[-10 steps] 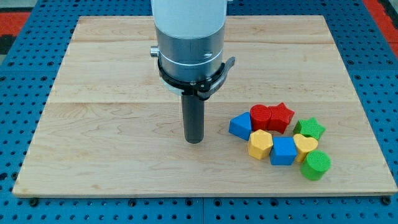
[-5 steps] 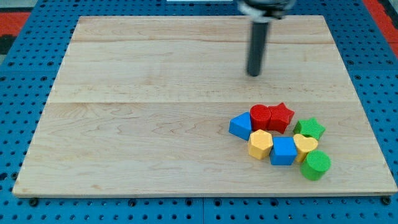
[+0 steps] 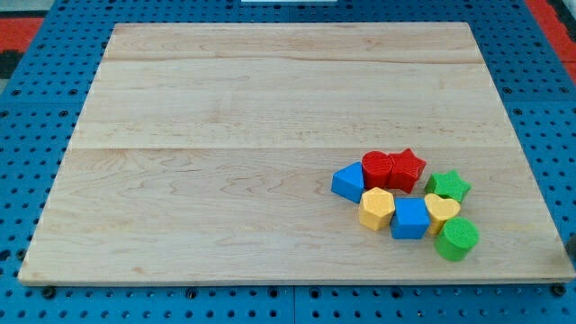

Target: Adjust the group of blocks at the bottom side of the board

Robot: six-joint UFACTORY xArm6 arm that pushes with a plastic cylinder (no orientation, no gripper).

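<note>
A tight group of blocks lies at the lower right of the wooden board (image 3: 225,135). A blue triangular block (image 3: 347,182) is at its left. A red cylinder (image 3: 378,168) and a red star (image 3: 409,168) sit side by side at the top. A green star (image 3: 448,186) is at the right. Below are a yellow hexagon (image 3: 376,209), a blue cube-like block (image 3: 410,219), a yellow heart (image 3: 442,211) and a green cylinder (image 3: 457,238). My tip just shows at the right edge of the view.
The board rests on a blue pegboard table (image 3: 27,180). A red patch (image 3: 18,22) shows at the top left corner and another at the top right (image 3: 553,13). A dark blur (image 3: 570,245) sits at the right edge.
The rod stood left of the group, then moved up to the board's top right, and has now almost left the view at the lower right edge. The blocks have not moved.
</note>
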